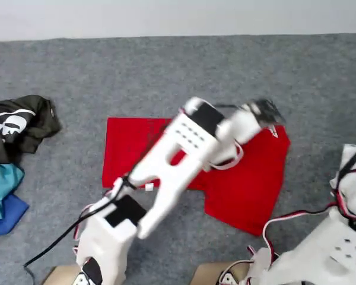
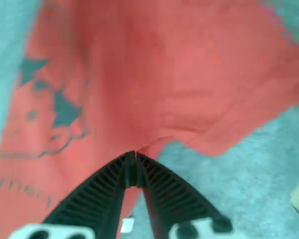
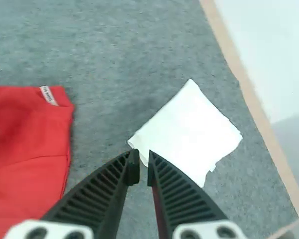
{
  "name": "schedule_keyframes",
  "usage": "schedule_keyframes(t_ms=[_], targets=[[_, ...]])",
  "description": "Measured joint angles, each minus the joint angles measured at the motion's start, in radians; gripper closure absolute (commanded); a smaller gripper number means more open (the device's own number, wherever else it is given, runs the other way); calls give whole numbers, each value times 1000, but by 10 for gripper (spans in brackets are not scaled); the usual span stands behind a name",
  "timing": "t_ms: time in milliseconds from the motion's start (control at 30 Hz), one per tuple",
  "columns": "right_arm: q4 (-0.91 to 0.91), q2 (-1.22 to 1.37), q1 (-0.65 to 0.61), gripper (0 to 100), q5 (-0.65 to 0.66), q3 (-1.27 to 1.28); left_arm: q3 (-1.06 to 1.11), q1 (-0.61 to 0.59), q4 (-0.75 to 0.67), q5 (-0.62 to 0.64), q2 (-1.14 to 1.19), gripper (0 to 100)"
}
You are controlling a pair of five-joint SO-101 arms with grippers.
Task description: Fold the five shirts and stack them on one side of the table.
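Pinching red shirt (image 1: 243,178), left gripper (image 2: 132,158) had jaws closed on cloth fold near shirt's middle. Red shirt lay mid-table on grey mat (image 1: 166,71), near right edge uneven. Left arm (image 1: 178,154) stretched diagonally across it. Right gripper (image 3: 139,160) hung with jaws almost together, narrow slit between, holding nothing, above corner of folded white shirt (image 3: 189,124) close to table edge (image 3: 249,99). Dark shirt (image 1: 21,122), teal shirt (image 1: 3,181), blue shirt (image 1: 6,217) sat heaped at left edge. Bare mat lay open beyond red shirt.
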Motion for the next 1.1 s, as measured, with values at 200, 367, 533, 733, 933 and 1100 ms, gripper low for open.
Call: schedule_keyframes(t_ms=[200,367,533,733,933,1100], targets=[[0,-5,69,963,0,8,2,123,8,-55,89,825],[0,-11,130,963,14,54,2,196,8,-64,143,792],[0,-11,184,963,40,54,2,229,8,-115,192,776],[0,-61,190,963,43,54,2,229,8,-157,252,771],[0,-78,190,963,43,54,0,229,-25,-167,284,772],[0,-83,190,963,43,54,2,235,-60,-167,319,776]])
